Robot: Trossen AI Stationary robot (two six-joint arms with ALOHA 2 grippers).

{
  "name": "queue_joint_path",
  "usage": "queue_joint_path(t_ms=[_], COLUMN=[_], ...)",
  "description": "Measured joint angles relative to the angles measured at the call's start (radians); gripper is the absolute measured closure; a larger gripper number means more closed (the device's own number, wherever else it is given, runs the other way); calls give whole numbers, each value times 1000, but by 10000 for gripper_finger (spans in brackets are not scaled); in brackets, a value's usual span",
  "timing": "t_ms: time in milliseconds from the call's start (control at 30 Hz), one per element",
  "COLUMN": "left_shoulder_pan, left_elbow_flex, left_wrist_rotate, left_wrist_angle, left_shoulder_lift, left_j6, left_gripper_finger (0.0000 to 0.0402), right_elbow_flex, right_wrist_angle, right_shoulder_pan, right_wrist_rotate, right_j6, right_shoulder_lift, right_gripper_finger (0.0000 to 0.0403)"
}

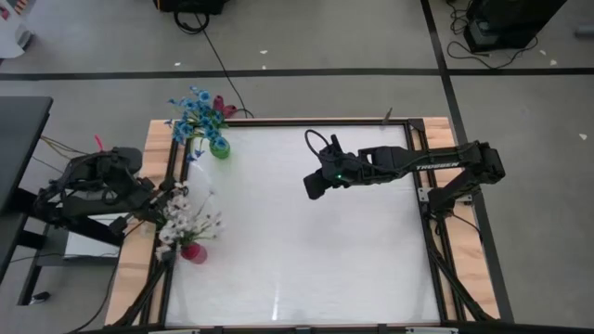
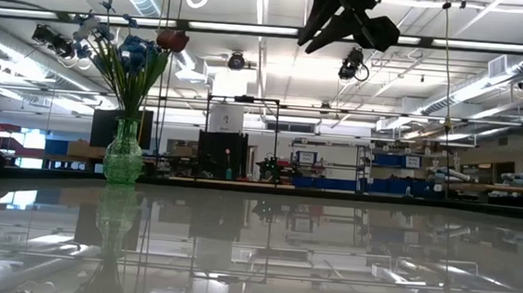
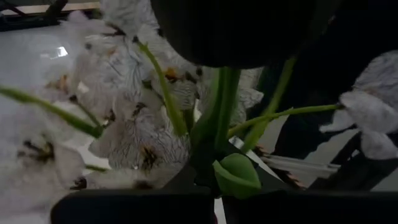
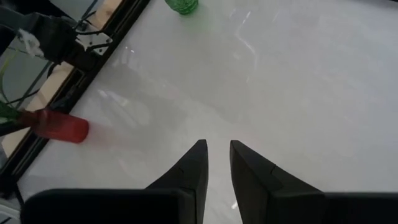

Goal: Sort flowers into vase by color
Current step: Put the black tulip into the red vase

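Note:
A green vase (image 1: 219,147) at the table's far left holds blue flowers (image 1: 193,113) and one dark red head (image 2: 172,39). A red vase (image 1: 193,251) at the near left holds white flowers (image 1: 183,221). I cannot tell whether the red vase stands upright. My left gripper (image 1: 163,202) is at the white bunch, shut on a green stem. White heads (image 3: 134,134) fill the left wrist view. My right gripper (image 1: 316,184) hangs high over the table's middle. Its fingers (image 4: 217,152) are narrowly open with nothing between them. My left gripper (image 3: 208,171) pinches a thin green flower stem (image 3: 219,124) between its two fingers, below the white heads. A green leaf or bud (image 3: 236,175) sits right at the fingertips. The fingers lie across the stem. The stem's lower end is hidden.
The white tabletop (image 1: 316,250) has a wooden border and dark frame rails (image 1: 169,167) along its left and right sides. The left rail runs close by both vases. A dark desk (image 1: 19,139) stands beyond the left edge.

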Motion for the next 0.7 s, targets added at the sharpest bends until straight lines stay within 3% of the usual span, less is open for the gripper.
queue_joint_path(t_ms=[267,700], left_shoulder_pan=[0,0], left_elbow_flex=[0,6], left_wrist_rotate=[0,0], left_wrist_angle=[-2,1], left_shoulder_lift=[0,0], left_j6=[2,-86], left_gripper_finger=[373,213], right_elbow_flex=[0,0], right_wrist_angle=[6,6], right_shoulder_pan=[-3,-3], right_wrist_rotate=[0,0], right_j6=[-41,-44], right_shoulder_lift=[0,0], right_gripper_finger=[326,309])
